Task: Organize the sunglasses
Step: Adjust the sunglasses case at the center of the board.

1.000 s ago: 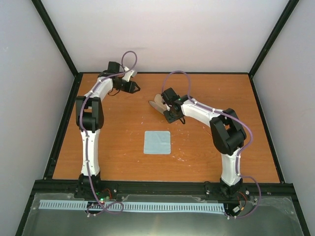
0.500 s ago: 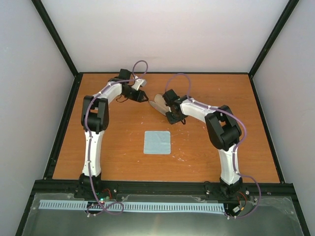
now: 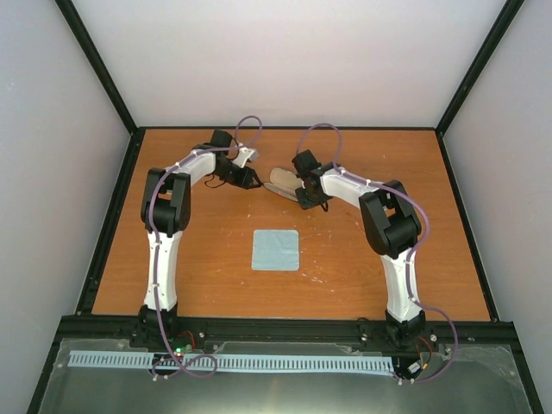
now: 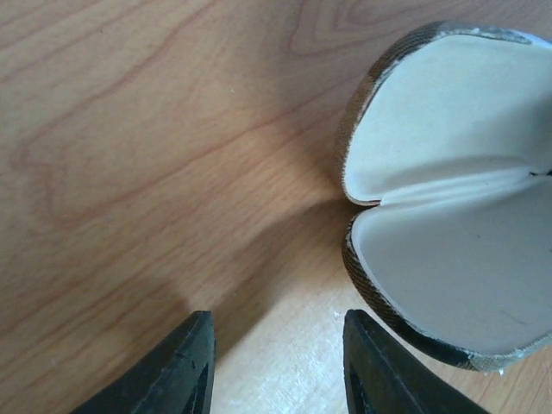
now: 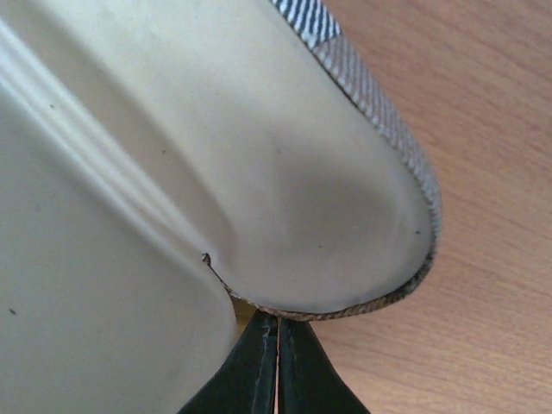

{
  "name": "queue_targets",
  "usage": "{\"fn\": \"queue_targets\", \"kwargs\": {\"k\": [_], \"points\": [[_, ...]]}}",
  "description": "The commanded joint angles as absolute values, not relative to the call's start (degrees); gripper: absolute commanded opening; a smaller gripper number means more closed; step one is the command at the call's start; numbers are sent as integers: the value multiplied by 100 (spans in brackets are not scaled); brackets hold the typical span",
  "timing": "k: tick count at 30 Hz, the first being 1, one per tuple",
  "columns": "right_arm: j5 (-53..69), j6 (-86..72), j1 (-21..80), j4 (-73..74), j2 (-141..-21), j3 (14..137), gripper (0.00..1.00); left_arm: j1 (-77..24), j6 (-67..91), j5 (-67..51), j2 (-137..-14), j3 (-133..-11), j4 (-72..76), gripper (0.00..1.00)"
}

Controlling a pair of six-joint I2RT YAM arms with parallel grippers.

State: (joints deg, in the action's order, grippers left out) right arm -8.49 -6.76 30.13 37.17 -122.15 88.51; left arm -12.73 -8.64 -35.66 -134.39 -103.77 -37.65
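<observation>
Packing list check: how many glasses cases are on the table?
1: an open brown, grey-striped clamshell case lies at the far centre of the orange wooden table. Nothing suggests another is hidden.

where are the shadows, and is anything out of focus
Left wrist: a soft shadow falls on the table ahead of the open left tool; the case looks sharp. Right wrist: its lining fills the frame, shaded in the hollow. Top external: even light, no glare.
</observation>
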Motion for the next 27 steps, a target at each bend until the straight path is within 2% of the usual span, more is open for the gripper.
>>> {"fn": "queue_targets", "kwargs": {"k": [1, 10, 14, 20, 24, 27], "points": [[-1019, -540, 2964, 3524, -12372, 9054, 3, -1365, -787, -3608, -13093, -10154, -3704, 43], [-1242, -432, 2798, 3587, -12294, 9006, 3, -1591, -822, -3409, -12786, -9639, -3605, 44], [-1361, -397, 2714, 3462, -12145, 8815, 9, -1591, -857, -3284, -12691, -9570, -3666, 46], [-1500, -327, 2681, 3502, -12040, 8763, 11, -1589, -872, -3135, -12510, -9329, -3683, 48], [-1612, -411, 2681, 3614, -11519, 8600, 16, -1574, -870, -2855, -12195, -9126, -3659, 56], [-1610, -603, 2738, 3640, -10690, 8223, 21, -1536, -944, -2820, -11709, -8830, -3570, 58]]}}
